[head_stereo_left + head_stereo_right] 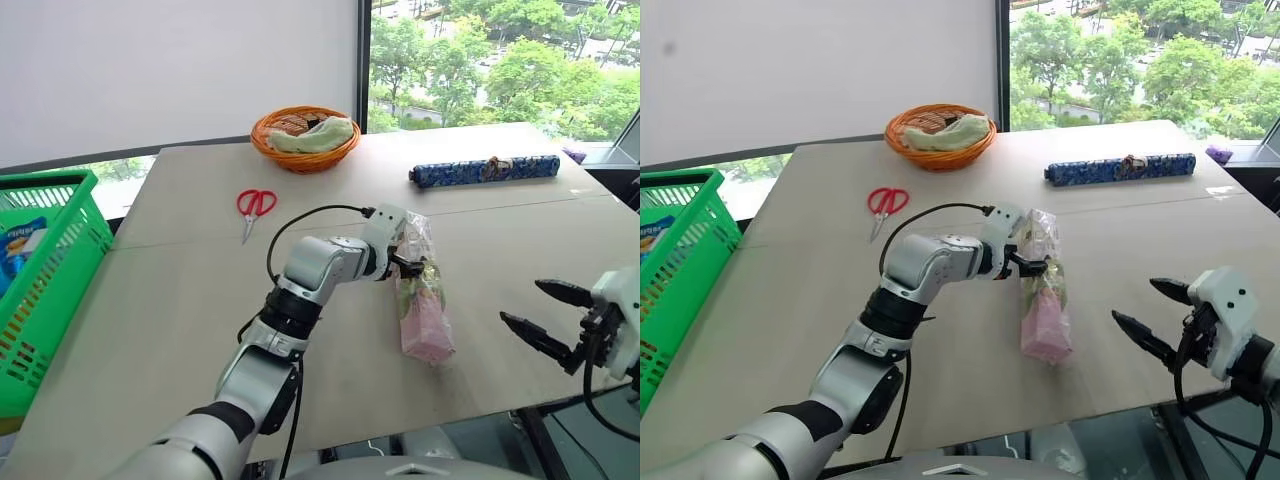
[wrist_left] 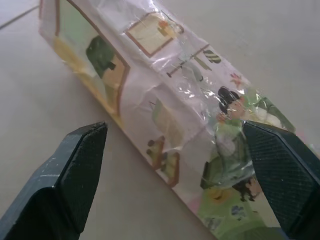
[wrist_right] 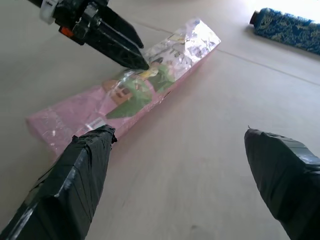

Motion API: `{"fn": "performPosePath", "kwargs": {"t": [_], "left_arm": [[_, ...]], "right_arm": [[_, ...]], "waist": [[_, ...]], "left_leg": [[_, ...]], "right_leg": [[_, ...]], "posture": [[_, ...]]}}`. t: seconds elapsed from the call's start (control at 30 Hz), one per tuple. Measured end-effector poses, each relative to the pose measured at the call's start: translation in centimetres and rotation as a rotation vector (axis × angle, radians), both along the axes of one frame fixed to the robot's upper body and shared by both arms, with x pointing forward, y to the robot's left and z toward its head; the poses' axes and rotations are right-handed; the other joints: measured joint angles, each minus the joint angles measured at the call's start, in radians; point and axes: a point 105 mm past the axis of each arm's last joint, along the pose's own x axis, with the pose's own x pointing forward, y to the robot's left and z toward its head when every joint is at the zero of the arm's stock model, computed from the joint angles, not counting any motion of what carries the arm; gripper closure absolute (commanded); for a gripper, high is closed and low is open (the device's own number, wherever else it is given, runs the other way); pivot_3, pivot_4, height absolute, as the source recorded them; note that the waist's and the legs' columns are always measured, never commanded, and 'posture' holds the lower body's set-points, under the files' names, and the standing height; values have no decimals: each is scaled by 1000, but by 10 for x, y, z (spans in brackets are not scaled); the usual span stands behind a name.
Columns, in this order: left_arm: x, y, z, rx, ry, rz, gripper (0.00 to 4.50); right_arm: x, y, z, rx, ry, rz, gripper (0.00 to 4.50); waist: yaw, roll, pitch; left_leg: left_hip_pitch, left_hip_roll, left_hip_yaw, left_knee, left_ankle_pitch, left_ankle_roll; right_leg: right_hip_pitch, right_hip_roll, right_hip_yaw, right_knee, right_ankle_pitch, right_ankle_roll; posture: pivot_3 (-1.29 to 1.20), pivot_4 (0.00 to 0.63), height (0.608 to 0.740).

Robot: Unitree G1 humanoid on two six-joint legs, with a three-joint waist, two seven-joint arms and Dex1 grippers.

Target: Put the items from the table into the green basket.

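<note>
We see the table (image 1: pixel 180 300) filling most of the view, with a seam running across it, and the green basket (image 1: pixel 60 250) standing at its left edge with a blue-and-white pack already inside. At the far side sits a round orange wicker basket (image 1: pixel 305 138) holding a pale cloth, and to its right lies a long blue patterned roll (image 1: pixel 485 170). The thing we are after now is the long clear-wrapped packet (image 1: pixel 422 300), pink at its near end and green in the middle, lying flat near the table's centre with its long axis running roughly from far to near, slightly slanted. Our left gripper (image 1: pixel 408 262) is at the far part of this packet, its 2 fingers spread wide and straddling the wrapper across its short width, not yet closed on it; in the left wrist view 1 finger (image 2: pixel 75 165) is on bare table beside the packet and the other is against the wrapper's far side. Our right gripper (image 1: pixel 545 315) hangs well apart at the table's right edge, also spread and holding nothing. The left arm is clearly nearer, so we judge a squeeze across the width comes next. The red scissors (image 1: pixel 255 205) wait untouched nearer the green basket.
</note>
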Motion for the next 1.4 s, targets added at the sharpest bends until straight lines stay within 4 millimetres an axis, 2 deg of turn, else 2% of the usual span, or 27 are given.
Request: {"fn": "performPosePath", "kwargs": {"t": [0.1,0.3,0.4,0.47,0.5,0.57,0.7,0.73,0.87,0.97,1.07,1.13,1.27,1.3,1.37,1.4], "left_arm": [[-1,-6,0,-49,83,44,49],[-6,-7,-7,-41,151,82,49],[-12,-2,-18,-39,199,108,734],[-13,1,-21,-43,222,126,1605],[-13,2,-21,-43,223,128,1798],[-12,4,-22,-40,223,143,2534],[-4,9,-20,-73,208,193,4194],[-2,11,-19,-84,204,206,4441],[17,22,-13,-117,121,298,4441],[32,33,-1,-80,18,309,4441],[67,71,38,14,-215,337,4441],[89,105,73,99,-380,370,4441],[109,153,112,215,-555,456,4441],[111,171,120,262,-597,485,4441],[113,223,147,405,-695,586,4441],[113,231,153,427,-711,605,4441]], "right_arm": [[-4,-3,-5,-16,23,-11,0],[-1,-4,-1,-20,1,-19,0],[0,-4,0,-22,-9,-17,0],[0,-4,1,-22,-12,-17,0],[0,-4,1,-23,-13,-17,0],[1,-3,3,-23,-20,-14,0],[3,-2,6,-29,-33,-4,0],[4,-2,7,-32,-36,0,0],[11,5,17,-5,-78,31,0],[19,11,26,27,-114,56,0],[35,21,38,85,-155,97,0],[48,36,51,136,-192,160,0],[62,62,64,166,-230,276,0],[67,70,66,181,-231,307,0],[83,92,70,215,-239,387,0],[84,94,70,217,-237,395,0]], "waist": [[-21,0,0],[-63,0,0],[-81,0,0],[-96,-1,1],[-99,-1,1],[-116,-2,1],[-120,-3,2],[-120,-4,2],[-125,-8,6],[-126,-10,9],[-134,-12,15],[-131,-12,17],[-109,-13,19],[-104,-13,20],[-91,-14,22],[-84,-14,22]], "left_leg": [[0,0,0,0,0,0],[0,0,0,-1,0,1],[0,0,0,-1,0,1],[1,0,-1,-2,0,0],[1,0,-1,-2,0,0],[1,0,-1,-2,0,0],[4,0,-1,-2,-1,0],[5,0,-1,-2,-1,0],[16,-1,-2,-5,-3,-5],[17,-1,-2,-6,-3,-5],[17,-1,-2,-6,-3,-5],[16,-2,-2,-7,-2,-6],[13,-2,-2,-10,2,-5],[14,-2,-2,-11,2,-5],[9,-2,1,-12,2,-6],[7,-2,1,-12,2,-6]], "right_leg": [[0,0,0,0,0,0],[0,0,0,0,0,0],[0,0,0,0,0,1],[0,1,1,0,0,1],[0,1,1,0,0,1],[1,1,1,0,0,1],[4,1,1,-1,-1,1],[5,1,1,-1,-1,1],[13,1,4,-4,-1,1],[15,1,4,-5,-1,1],[14,1,4,-5,0,1],[13,1,4,-5,0,1],[9,1,5,-5,0,1],[8,1,5,-5,0,1],[0,1,9,-1,0,1],[-2,1,9,-1,0,1]], "posture": [[-484,0,740],[-495,0,740],[-494,0,740],[-494,0,740],[-494,0,740],[-492,0,740],[-475,0,740],[-465,0,740],[-433,0,740],[-407,0,740],[-372,0,740],[-344,0,740],[-305,0,740],[-265,0,740],[-228,0,740],[-204,0,740]]}}
